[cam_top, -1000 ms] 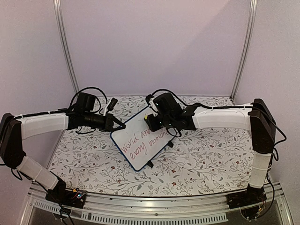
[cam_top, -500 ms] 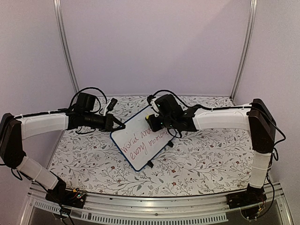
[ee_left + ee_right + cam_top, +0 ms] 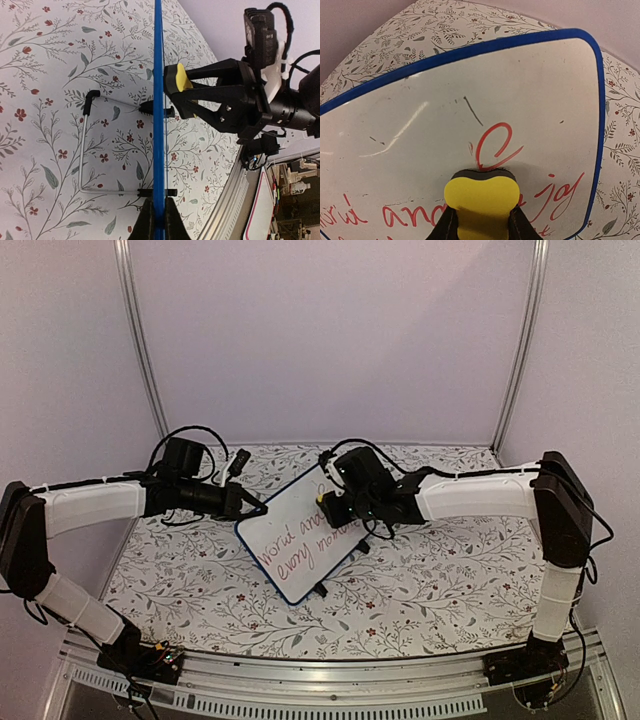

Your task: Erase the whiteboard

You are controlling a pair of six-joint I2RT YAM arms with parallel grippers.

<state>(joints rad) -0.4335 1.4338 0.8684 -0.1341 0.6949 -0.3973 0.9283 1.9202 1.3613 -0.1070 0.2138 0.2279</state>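
**Both grips closed at the whiteboard**

The whiteboard (image 3: 300,535) stands tilted on the flowered tabletop (image 3: 440,570), with one corner turned toward my bases. Its wire stand (image 3: 84,150) juts from its back, and its white face, framed in thin blue, bears red handwriting (image 3: 305,545).

My left gripper (image 3: 256,508) is at the board's left corner. In the left wrist view the board is seen edge-on as a blue line, and my two fingers (image 3: 147,220) are pinched shut on that frame, one on each side.

My right gripper (image 3: 328,504) is over the board's face, near its far upper part. Its jaws are closed as tightly as the thing between them allows, and that thing is a yellow eraser (image 3: 481,200). The eraser's dark pad meets the white surface just under a lone red "e" (image 3: 495,147). The red words "and" and "joy" lie on either side of the eraser. A few thin dark strokes mark the board above the "e".

From the left wrist, the eraser (image 3: 176,82) sits against the board's written side, opposite the stand.
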